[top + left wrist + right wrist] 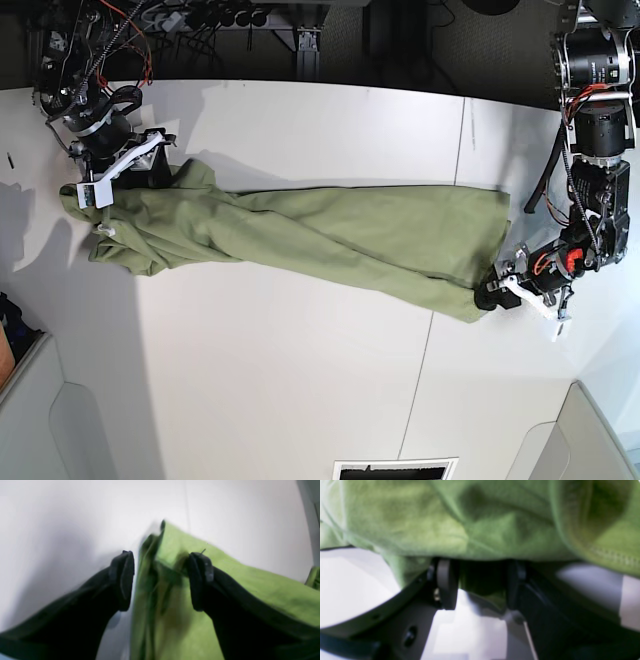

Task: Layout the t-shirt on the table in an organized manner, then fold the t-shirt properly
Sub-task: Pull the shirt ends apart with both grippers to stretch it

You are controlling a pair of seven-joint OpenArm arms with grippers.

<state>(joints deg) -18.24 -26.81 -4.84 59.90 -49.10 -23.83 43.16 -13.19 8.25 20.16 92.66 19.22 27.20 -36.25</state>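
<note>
The left hand point(160, 580) sits low at one end of the t-shirt point(320, 235), its two fingers about half open. A bunched fold at the cloth's corner runs up between them, with one finger over the fabric and the other over bare worktop point(300, 380); nothing looks pinched yet. From this hand the shirt stretches away across the worktop toward the other arm.

The right hand point(480, 585) is at the opposite, rumpled end. Its fingers stand partly apart with green cloth draped over their tips and hanging down into the gap; whether they actually clamp it is too blurred to tell.

Between the two hands the shirt lies as one long, narrow, twisted band, its long axis running straight from hand to hand and tilting slightly on the worktop. Each hand is at its own end, so neither is nearer to the middle. Which end is collar and which is hem cannot be made out. Spreading it probably calls for widening the band across that axis.
</note>
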